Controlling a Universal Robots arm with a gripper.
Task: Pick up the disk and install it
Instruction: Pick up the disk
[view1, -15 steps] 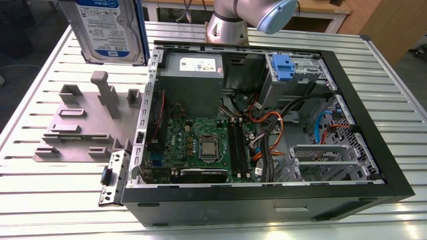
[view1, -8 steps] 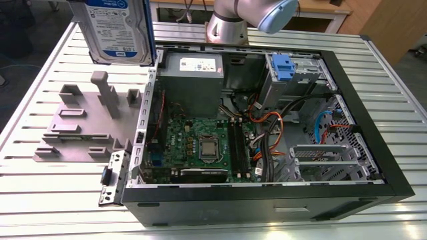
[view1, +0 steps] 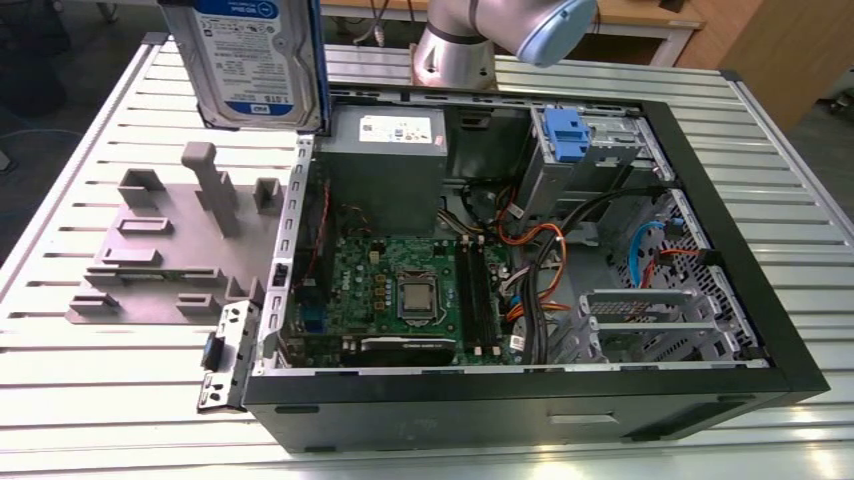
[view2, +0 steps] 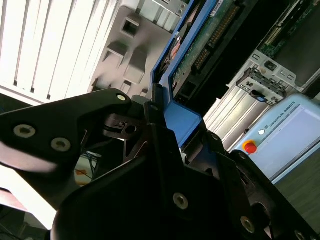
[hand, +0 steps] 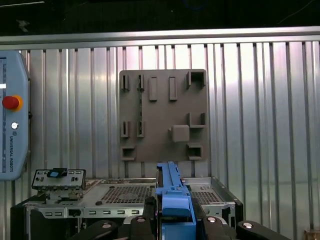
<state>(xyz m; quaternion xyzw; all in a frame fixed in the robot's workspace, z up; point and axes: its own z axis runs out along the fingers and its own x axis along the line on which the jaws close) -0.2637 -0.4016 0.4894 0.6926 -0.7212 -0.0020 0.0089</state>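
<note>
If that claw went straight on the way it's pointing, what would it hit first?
Probably the grey fixture plate: in the first wrist view the gripper, shut on the disk, points toward it, disk first. The computer case lies close beside that line, so depth leaves some doubt.

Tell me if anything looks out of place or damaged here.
Nothing looks damaged. The disk is in the air, held upright by the gripper, outside the open computer case.

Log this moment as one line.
gripper: shut on disk by its blue rail | disk: upright in air, clear of grey fixture | computer case: open, disk not yet inside
</note>
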